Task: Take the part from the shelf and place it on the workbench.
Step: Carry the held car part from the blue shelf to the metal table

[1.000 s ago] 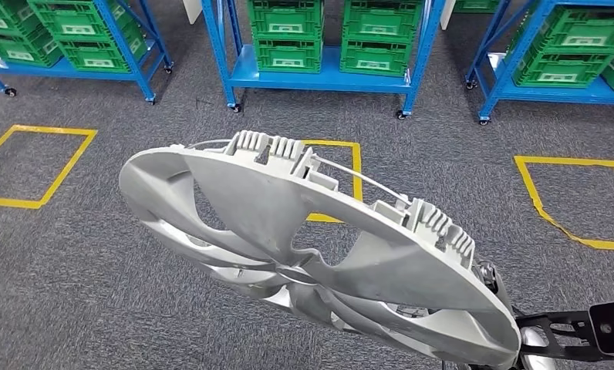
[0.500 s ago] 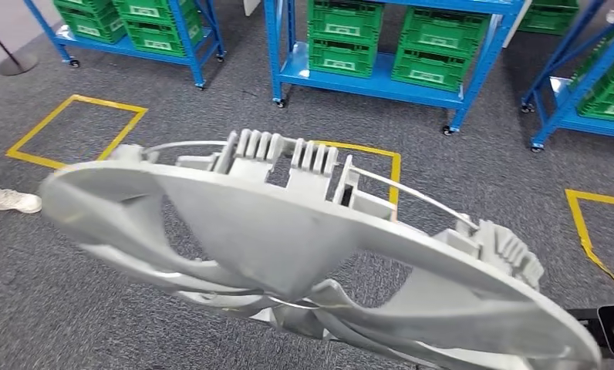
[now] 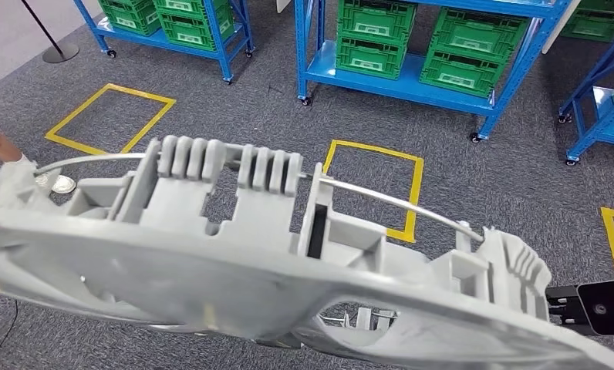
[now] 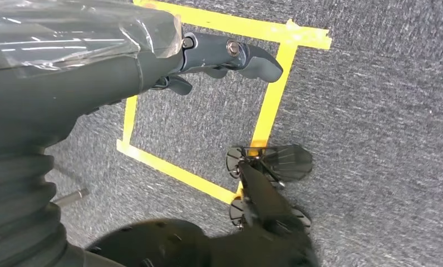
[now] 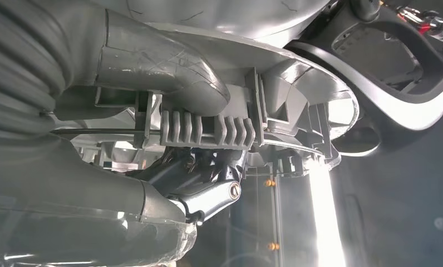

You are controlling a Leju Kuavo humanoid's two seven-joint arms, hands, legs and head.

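The part is a silver-grey plastic wheel cover with ribbed clips and a wire ring on its back. It is held edge-on, close under the head camera, above the carpet. In the right wrist view my right hand grips the wheel cover, with the thick thumb on its rim and dark fingers beneath the clips. In the head view the cover hides that hand. My left hand hangs over the floor, fingers stretched out and holding nothing.
Blue wheeled shelves with green crates stand across the far side. Yellow tape squares mark the grey carpet, and one lies under my left hand. A person's leg and white shoe are at the left. A stanchion base is at the far left.
The whole view has shifted, so the camera has moved: shelves and tape squares slid right. The wheel cover has come closer and more edge-on, still held. More of a person's leg has come into view.
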